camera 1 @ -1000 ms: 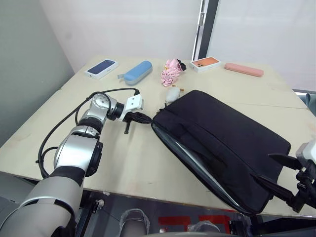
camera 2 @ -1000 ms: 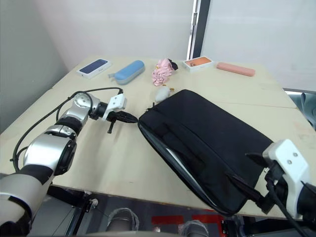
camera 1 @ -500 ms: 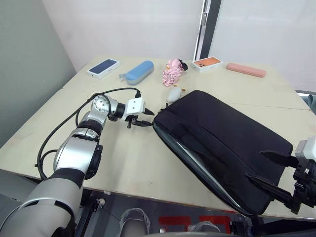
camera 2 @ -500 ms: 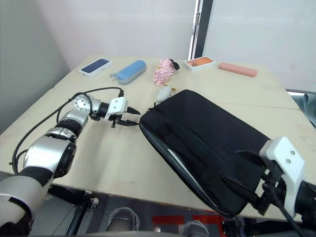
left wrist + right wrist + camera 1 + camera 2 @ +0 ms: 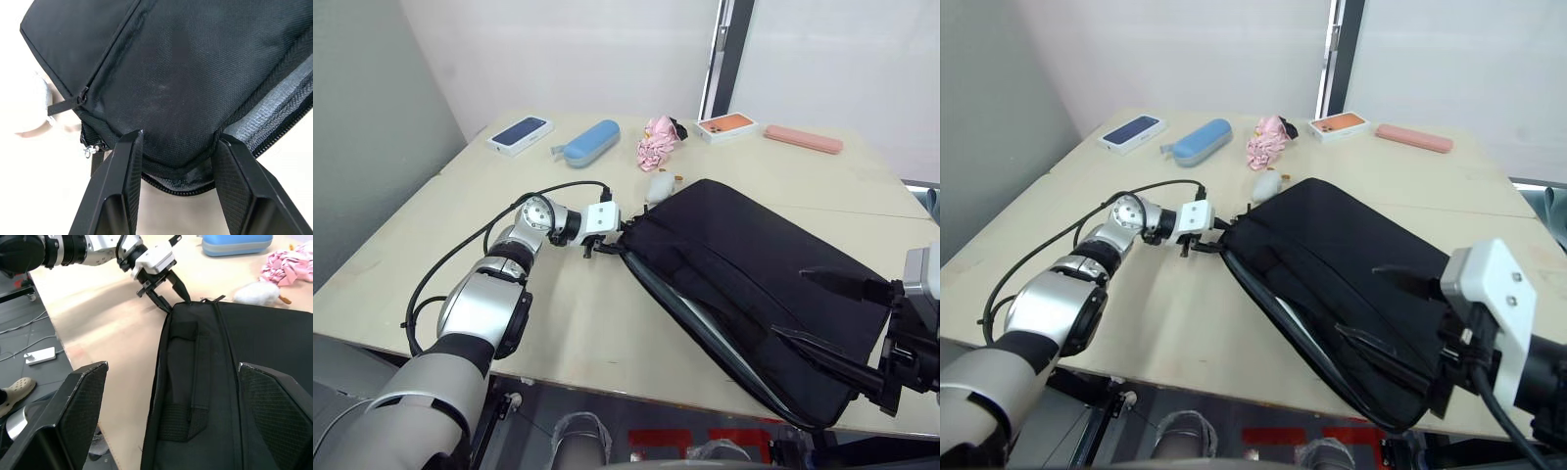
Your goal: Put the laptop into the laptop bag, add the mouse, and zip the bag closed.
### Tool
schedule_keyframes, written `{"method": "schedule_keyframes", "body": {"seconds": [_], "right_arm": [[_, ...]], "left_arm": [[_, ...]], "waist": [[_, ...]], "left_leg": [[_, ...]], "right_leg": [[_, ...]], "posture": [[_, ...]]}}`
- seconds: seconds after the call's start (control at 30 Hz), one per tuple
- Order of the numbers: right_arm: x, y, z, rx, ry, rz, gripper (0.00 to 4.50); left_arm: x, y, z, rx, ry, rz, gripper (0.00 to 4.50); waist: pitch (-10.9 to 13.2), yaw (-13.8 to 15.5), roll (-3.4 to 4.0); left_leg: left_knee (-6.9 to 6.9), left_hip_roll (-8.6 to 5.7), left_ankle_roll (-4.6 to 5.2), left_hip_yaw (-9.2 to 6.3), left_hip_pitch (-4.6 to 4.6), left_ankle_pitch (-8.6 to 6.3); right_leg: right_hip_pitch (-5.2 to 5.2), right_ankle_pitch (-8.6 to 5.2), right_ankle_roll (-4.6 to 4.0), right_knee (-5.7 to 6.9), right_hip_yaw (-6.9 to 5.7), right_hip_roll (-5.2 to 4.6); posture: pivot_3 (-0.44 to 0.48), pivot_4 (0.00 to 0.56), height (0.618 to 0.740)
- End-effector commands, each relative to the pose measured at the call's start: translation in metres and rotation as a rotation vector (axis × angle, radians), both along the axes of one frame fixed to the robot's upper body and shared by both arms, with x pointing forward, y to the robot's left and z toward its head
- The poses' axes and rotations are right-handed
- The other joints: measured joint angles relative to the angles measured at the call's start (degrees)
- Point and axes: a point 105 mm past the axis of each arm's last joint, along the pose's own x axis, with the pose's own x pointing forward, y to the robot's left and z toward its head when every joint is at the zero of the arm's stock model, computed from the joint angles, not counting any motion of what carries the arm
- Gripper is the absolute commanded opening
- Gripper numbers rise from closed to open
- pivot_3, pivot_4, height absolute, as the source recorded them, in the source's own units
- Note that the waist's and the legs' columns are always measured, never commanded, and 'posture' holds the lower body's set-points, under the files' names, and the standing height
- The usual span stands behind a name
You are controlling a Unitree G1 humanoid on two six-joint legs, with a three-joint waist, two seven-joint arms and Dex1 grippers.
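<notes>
- The laptop bag [image 5: 754, 284] lies flat on the table [image 5: 558, 313], running from the frame's centre down to the lower right; black woven fabric, with a handle strap and a zipper line along its top face; its long near edge gapes unzipped, and a thin grey strip inside it shows there, too little to say what it is
- The bag's lower right corner is partly covered by the right gripper [image 5: 837, 318]; the mouse cannot be made out anywhere
- The left gripper [image 5: 612, 243] is at the bag's upper left corner, left of centre; in the left wrist view its two fingers [image 5: 122, 186] are spread apart with the bag's corner between them, close against the fabric; whether they press on it is hard to tell
- The right gripper has its two fingers wide apart, holding nothing, hovering at the bag's lower right end
- A small white plump thing [image 5: 657, 188] sits just beyond the bag's far corner, almost wholly in view; behind it lie a pink cloth bundle [image 5: 656, 143], a blue case [image 5: 589, 143] and two phone boxes, all well apart from the bag
</notes>
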Motion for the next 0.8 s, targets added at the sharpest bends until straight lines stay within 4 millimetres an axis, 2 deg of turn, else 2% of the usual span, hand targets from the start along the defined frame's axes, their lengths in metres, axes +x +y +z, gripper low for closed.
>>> {"method": "schedule_keyframes", "body": {"seconds": [0.03, 0.17, 0.3, 0.37, 0.5, 0.57, 0.67, 0.8], "right_arm": [[-0.001, 0.002, 0.01, -0.019, -0.051, -0.004, 4.5], [-0.001, 0.0, 0.009, -0.023, -0.041, -0.02, 4.5], [-0.001, -0.006, 0.004, -0.034, -0.028, -0.052, 4.5], [0.001, -0.015, -0.005, -0.064, -0.001, -0.105, 4.5], [0.001, -0.044, -0.039, -0.132, 0.126, -0.244, 4.5], [-0.01, -0.047, -0.056, -0.135, 0.197, -0.236, 4.5], [-0.017, -0.054, -0.072, -0.186, 0.214, -0.263, 4.5], [-0.027, -0.055, -0.106, -0.212, 0.314, -0.283, 4.5]], "left_arm": [[0.003, -0.007, 0.025, -0.091, -0.018, -0.025, 1.31], [-0.001, -0.003, 0.026, -0.098, 0.005, -0.045, 0.02], [0.001, 0.003, 0.031, -0.105, 0.015, -0.03, 0.02], [0.001, 0.008, 0.032, -0.093, 0.03, -0.021, 0.02], [-0.002, 0.021, 0.033, -0.057, 0.039, -0.031, 0.02], [-0.002, 0.027, 0.036, -0.061, 0.027, -0.028, 0.02], [-0.003, 0.033, 0.037, -0.059, 0.009, -0.026, 0.02], [-0.005, 0.04, 0.036, -0.059, -0.01, -0.021, 0.02]], "waist": [[0.0, 0.1, -0.01], [0.0, 0.2, -0.01], [0.0, 0.2, -0.01], [0.0, 0.2, -0.01], [0.0, -0.5, -0.02], [0.0, -0.7, -0.01], [0.0, -1.0, 0.01], [0.0, -1.1, 0.01]], "left_leg": [[0.0, -0.01, 0.0, 0.0, 0.0, 0.0], [-0.02, -0.01, 0.0, 0.0, 0.0, 0.0], [-0.05, -0.01, 0.01, 0.01, -0.04, 0.0], [-0.07, -0.01, 0.01, 0.0, -0.06, -0.01], [-0.11, 0.0, -0.01, 0.01, -0.06, -0.02], [-0.18, 0.0, -0.03, 0.01, -0.06, -0.03], [-0.26, 0.03, -0.05, 0.0, -0.06, -0.04], [-0.26, 0.01, -0.07, 0.04, -0.01, -0.04]], "right_leg": [[0.0, 0.0, 0.0, 0.0, 0.0, -0.01], [-0.01, 0.0, 0.0, -0.02, 0.01, -0.01], [-0.02, 0.0, -0.01, -0.09, -0.01, -0.01], [-0.03, 0.0, -0.01, -0.12, -0.04, 0.0], [-0.05, -0.01, 0.0, -0.17, -0.04, 0.01], [-0.07, -0.01, 0.0, -0.19, -0.03, 0.01], [-0.08, -0.03, -0.02, -0.25, -0.07, 0.03], [-0.05, 0.0, 0.02, -0.25, -0.02, 0.02]], "posture": [[0.0, 0.15, 0.74], [0.0, 0.15, 0.74], [0.0, 0.15, 0.74], [0.0, 0.15, 0.74], [0.0, 0.15, 0.74], [0.0, 0.15, 0.74], [0.0, 0.15, 0.74], [0.0, 0.15, 0.74]]}}
